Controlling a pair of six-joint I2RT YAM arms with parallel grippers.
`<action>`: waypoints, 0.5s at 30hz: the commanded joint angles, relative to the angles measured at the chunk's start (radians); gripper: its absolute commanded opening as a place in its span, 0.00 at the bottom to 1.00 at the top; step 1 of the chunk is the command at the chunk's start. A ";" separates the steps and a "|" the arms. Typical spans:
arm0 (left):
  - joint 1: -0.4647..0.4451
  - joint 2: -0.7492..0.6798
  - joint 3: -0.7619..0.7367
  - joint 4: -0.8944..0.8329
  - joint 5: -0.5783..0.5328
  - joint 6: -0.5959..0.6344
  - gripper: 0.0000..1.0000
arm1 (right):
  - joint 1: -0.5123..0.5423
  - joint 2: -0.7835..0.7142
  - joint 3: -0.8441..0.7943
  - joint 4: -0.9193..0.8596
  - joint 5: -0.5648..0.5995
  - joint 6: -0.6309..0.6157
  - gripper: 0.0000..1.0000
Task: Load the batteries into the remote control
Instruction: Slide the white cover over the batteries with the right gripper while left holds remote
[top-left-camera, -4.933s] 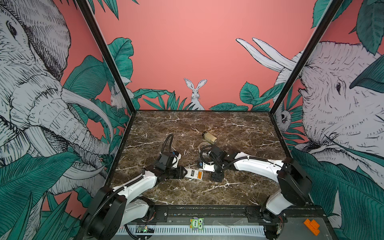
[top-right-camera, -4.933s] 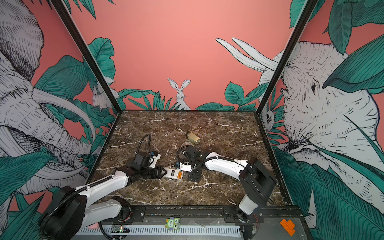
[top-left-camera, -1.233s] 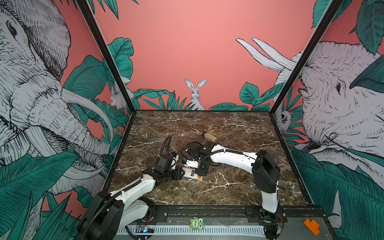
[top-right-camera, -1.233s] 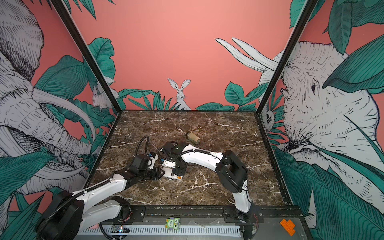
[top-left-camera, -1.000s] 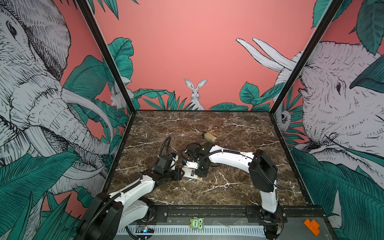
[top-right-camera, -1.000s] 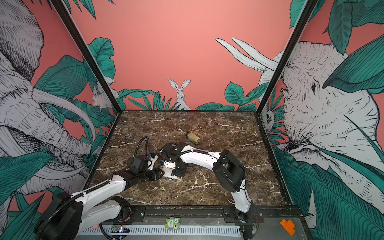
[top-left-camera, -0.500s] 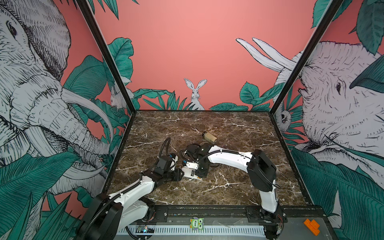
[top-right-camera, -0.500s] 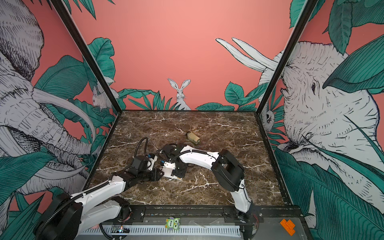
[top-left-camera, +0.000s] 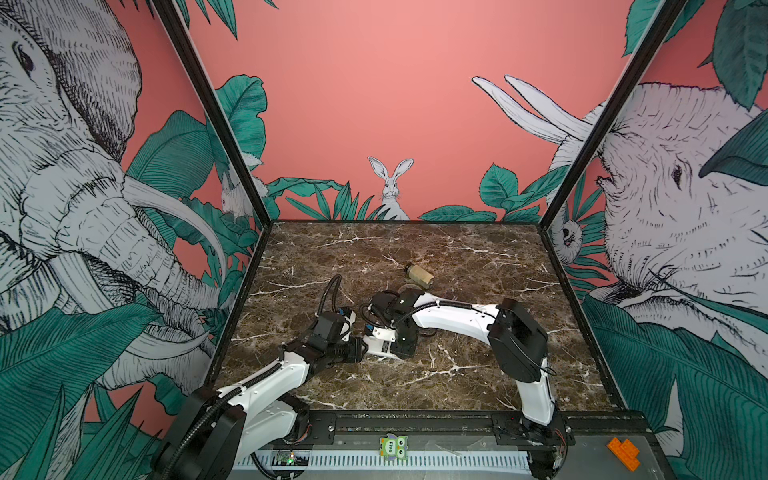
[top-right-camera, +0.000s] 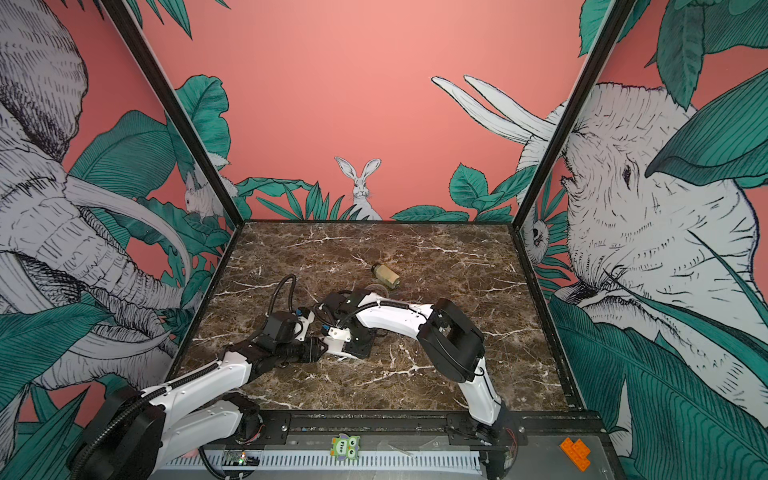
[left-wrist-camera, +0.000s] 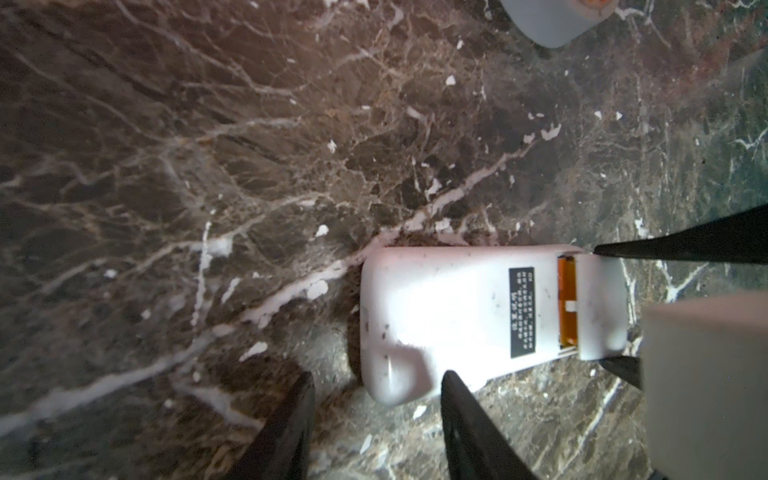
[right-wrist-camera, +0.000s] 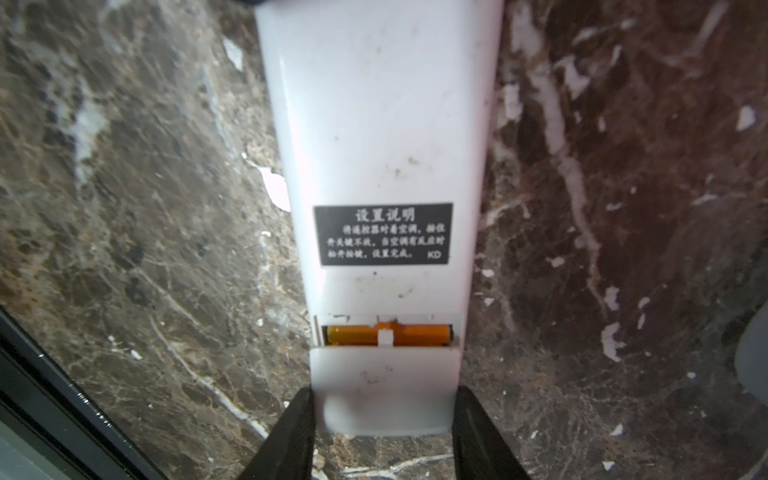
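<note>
The remote control (right-wrist-camera: 382, 137) lies face down on the marble, its white back and dark label up. Orange batteries (right-wrist-camera: 361, 334) show in a narrow gap of the compartment, above the white cover (right-wrist-camera: 384, 374); they also show in the left wrist view as an orange strip (left-wrist-camera: 567, 307). My right gripper (right-wrist-camera: 382, 395) is shut on the remote's cover end, a finger against each side. My left gripper (left-wrist-camera: 376, 374) is open at the other end, one finger (left-wrist-camera: 453, 386) touching the remote's edge. In both top views the grippers (top-left-camera: 361, 349) (top-left-camera: 399, 349) meet at the remote (top-right-camera: 340, 349).
A small beige bottle (top-left-camera: 419, 275) (top-right-camera: 385, 274) lies on its side behind the right arm. A grey rounded object (left-wrist-camera: 552, 20) sits beyond the remote. Black frame rails (top-left-camera: 415, 419) run along the table's front edge, and painted walls close off the other three sides.
Since the earliest frames the right gripper and the remote have shifted left, up to the left gripper. Over the last second hardly anything has moved.
</note>
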 joint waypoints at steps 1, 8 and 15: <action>0.008 -0.017 -0.014 -0.002 -0.006 -0.004 0.51 | 0.009 0.018 0.026 -0.029 0.008 -0.002 0.40; 0.008 -0.017 -0.015 0.001 -0.005 -0.004 0.50 | 0.011 0.031 0.037 -0.029 0.010 -0.003 0.40; 0.009 -0.011 -0.015 0.004 -0.001 -0.004 0.50 | 0.011 0.041 0.046 -0.034 0.021 -0.005 0.40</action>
